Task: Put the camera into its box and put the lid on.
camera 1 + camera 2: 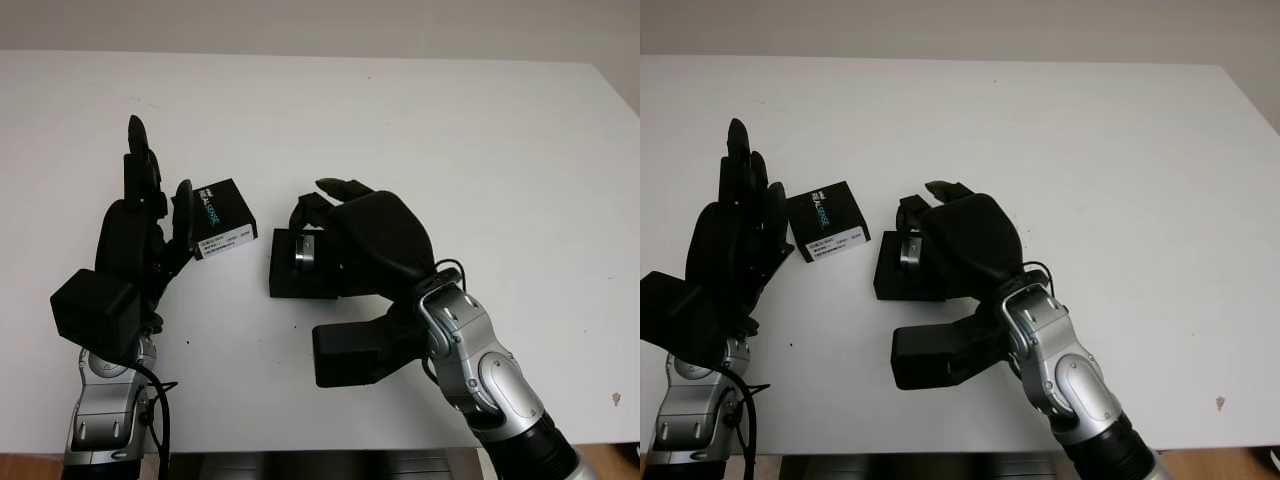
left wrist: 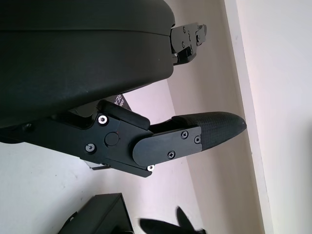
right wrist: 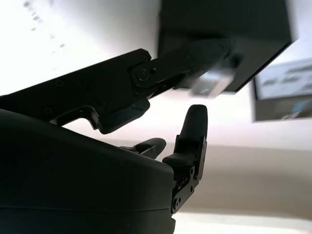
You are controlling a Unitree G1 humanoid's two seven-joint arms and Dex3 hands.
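The open black camera box (image 1: 288, 280) sits at the table's middle. A small camera (image 1: 305, 250) with a silver lens ring sits in it. My right hand (image 1: 318, 206) arches over the box from the right, its fingers reaching for the camera. In the right wrist view one long finger reaches the silver camera (image 3: 209, 82) at the box (image 3: 234, 29). The black lid (image 1: 222, 218), with a white label, lies left of the box. My left hand (image 1: 158, 192) stands open right beside the lid's left edge and holds nothing.
The white table (image 1: 470, 150) stretches bare to the back and right. Its front edge runs just below both forearms. The wall edge shows beyond the table in the left wrist view.
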